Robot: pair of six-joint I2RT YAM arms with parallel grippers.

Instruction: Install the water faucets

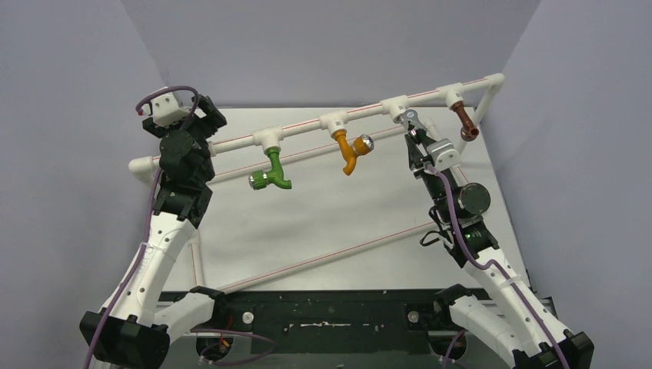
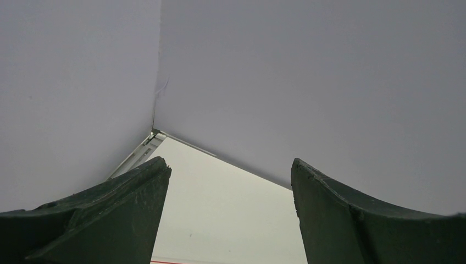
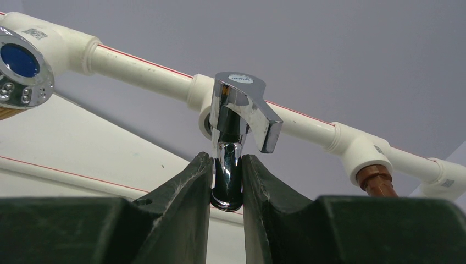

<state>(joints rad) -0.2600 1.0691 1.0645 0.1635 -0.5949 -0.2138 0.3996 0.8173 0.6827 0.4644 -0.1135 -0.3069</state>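
One-handed, gripped faucet [image 3: 236, 137] by spout in right hand [image 3: 226, 160]; likely needed straight, steady turns into tee [image 3: 199, 96] just above; left hand [image 2: 229, 166] open, empty.

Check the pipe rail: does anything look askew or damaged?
Nothing looks damaged or spilled. The fitted faucets sit unevenly: the green bent-spout faucet turns its knob left, the orange bent-spout faucet turns its right. The shiny chrome metal faucet is clamped in the right gripper.

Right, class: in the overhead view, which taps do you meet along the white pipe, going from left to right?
green tap → orange tap → chrome tap → brown tap
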